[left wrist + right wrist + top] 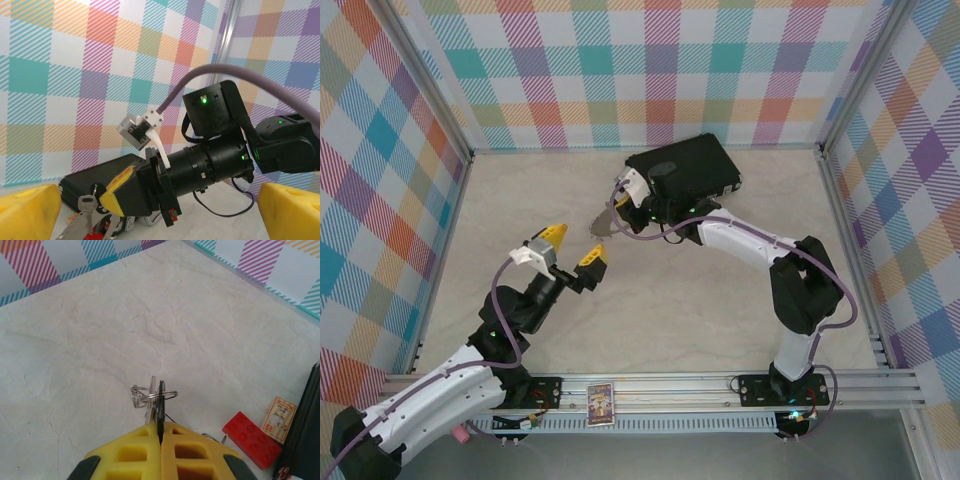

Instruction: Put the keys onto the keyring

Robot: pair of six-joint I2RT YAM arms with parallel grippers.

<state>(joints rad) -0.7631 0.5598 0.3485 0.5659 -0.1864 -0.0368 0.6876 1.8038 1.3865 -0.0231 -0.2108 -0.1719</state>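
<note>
Two pincers: the left pincer (573,247) gapes wide and empty, the right pincer (161,429) is clamped on the keys (160,401).

Pale marble-patterned table (670,310), on which a black case (695,170) is laid near the far edge; a red block (251,439) and a small printed card (279,414) are seen just beside it.

Walls (660,60): pastel plaid panels, three sides, beyond the fingers (145,436). Tabletop (700,300): pale marbled beige, beneath the fingers. Aluminium rail (670,385): near edge, behind them.
</note>
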